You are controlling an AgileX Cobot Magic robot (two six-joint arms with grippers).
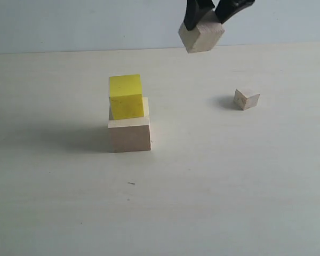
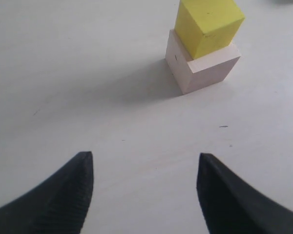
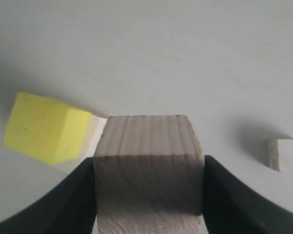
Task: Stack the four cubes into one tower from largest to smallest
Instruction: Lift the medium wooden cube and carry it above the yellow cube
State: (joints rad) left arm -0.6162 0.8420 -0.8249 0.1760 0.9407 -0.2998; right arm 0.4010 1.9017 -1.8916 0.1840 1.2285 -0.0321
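The large pale wooden cube rests on the table with the bright yellow cube on top of it, set toward its back left. High at the top of the exterior view, my right gripper is shut on the medium grainy wooden cube, held in the air to the right of the stack. The wrist view shows that cube clamped between both fingers. The small wooden cube lies on the table at the right. My left gripper is open over bare table, with the yellow cube and pale cube ahead of it.
A pale table carries everything, with a light wall behind its far edge. A small dark fleck marks the surface in front of the stack.
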